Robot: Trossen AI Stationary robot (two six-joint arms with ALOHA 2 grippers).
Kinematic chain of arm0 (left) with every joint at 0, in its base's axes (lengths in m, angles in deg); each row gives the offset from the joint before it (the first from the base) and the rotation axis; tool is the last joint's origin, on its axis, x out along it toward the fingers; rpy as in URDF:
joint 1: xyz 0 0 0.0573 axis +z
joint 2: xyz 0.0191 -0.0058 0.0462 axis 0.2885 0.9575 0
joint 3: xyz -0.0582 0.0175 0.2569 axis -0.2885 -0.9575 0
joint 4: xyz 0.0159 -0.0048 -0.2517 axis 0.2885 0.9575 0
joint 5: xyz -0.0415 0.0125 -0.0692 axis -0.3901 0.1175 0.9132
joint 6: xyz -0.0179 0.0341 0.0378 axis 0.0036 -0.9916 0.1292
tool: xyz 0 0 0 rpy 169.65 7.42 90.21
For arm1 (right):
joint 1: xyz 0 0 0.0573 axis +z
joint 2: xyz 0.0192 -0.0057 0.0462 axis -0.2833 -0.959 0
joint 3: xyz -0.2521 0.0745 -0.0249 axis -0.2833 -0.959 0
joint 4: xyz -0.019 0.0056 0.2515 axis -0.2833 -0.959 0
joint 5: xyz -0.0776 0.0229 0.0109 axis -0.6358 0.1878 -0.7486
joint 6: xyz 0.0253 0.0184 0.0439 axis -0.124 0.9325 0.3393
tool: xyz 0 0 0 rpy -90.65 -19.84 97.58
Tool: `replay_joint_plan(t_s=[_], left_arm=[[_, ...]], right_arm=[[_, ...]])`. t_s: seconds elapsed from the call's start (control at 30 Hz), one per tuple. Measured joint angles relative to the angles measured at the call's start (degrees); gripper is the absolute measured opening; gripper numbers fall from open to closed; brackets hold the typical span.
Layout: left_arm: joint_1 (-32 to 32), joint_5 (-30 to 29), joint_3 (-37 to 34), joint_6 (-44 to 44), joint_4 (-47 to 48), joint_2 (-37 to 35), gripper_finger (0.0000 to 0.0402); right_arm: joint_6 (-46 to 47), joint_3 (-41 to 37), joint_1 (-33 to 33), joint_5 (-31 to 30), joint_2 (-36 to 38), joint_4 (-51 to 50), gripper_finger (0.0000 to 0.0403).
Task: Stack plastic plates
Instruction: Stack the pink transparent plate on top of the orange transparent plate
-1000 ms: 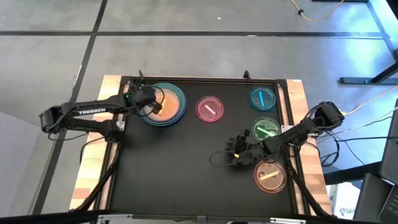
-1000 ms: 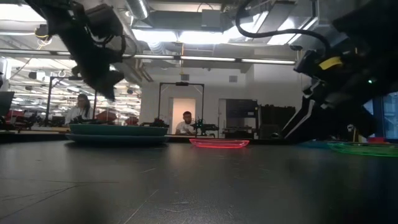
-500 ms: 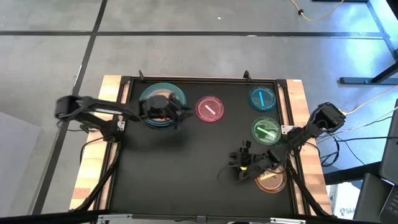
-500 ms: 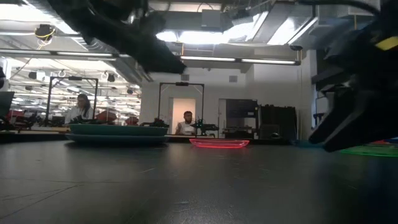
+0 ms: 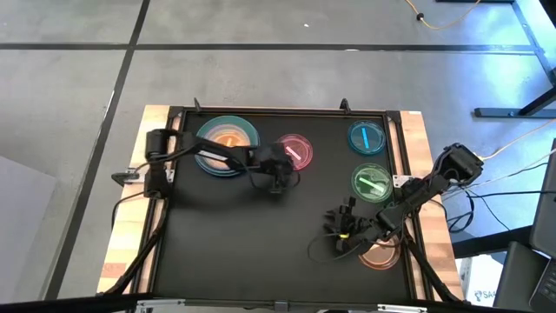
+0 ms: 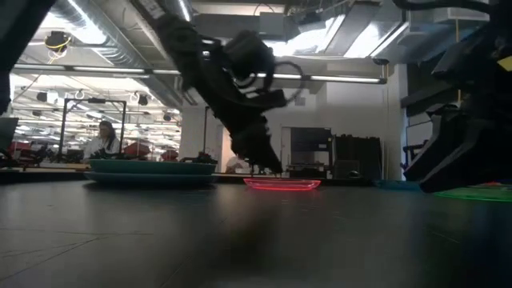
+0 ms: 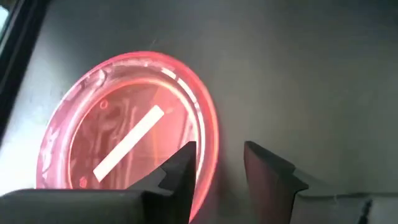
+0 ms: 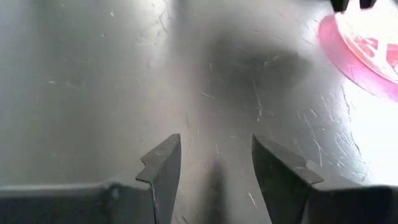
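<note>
- The left gripper [image 5: 280,184] reaches across the black tabletop [image 5: 217,243] and hangs at the near edge of the pink plate [image 5: 294,151]; its jaws stand apart with nothing between them.
- In the left wrist view the pink plate [image 7: 127,149], marked with a white bar, lies just ahead of the fingers [image 7: 179,175], its rim lined up with the gap between them.
- A stack of plates [image 5: 228,146] sits at the back left of the tabletop: blue at the bottom, teal above it, an orange dish on top.
- The cyan plate [image 5: 367,138] lies at the back right, with the green plate [image 5: 372,183] just in front of it.
- The right gripper [image 5: 335,241] is low over the front right of the tabletop, jaws apart and empty over bare surface, as the right wrist view shows.
- An orange-pink plate [image 5: 382,255] lies partly under the right arm, near the front right corner.
- In the low view a person [image 6: 102,140] sits in the room behind the table.
</note>
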Motion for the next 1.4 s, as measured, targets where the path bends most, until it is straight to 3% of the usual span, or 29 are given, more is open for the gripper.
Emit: replay_joint_plan(t_s=[0.13, 0.47, 0.77, 0.83, 1.1, 1.27, 1.4], left_arm=[[0.1, -3.0, 3.4, -1.1, 1.7, 3.5, 0.0128], [2.0, -2.3, 3.1, -2.8, 1.6, 5.0, 0.0121], [4.2, -0.7, 3.1, -3.1, 3.0, 5.4, 0.0014], [4.0, -2.2, 3.1, -2.9, 3.2, 5.1, 0.0007], [-0.7, -9.5, 3.1, -1.7, 8.0, -5.7, 0.0003], [-1.9, -13.2, 2.9, 3.4, 18.8, -14.8, 0.0003], [-1.7, -14.5, -2.7, 8.5, 23.2, -22.3, 0.0003]], right_arm=[[0.1, -0.5, 0.0, -0.3, 0.0, 0.7, 0.0188], [3.2, -3.0, 0.0, -2.0, 0.0, 0.8, 0.0188], [3.0, -2.9, 0.0, -3.3, 0.0, 0.9, 0.0188], [3.1, -2.9, 0.0, -3.3, 0.0, 1.1, 0.0188], [3.0, -2.9, 0.0, -3.3, 0.0, 1.1, 0.0188], [3.0, -2.9, 0.0, -3.3, 0.0, 1.0, 0.0188], [3.0, -2.9, 0.0, -3.2, 0.0, 1.1, 0.0188]])
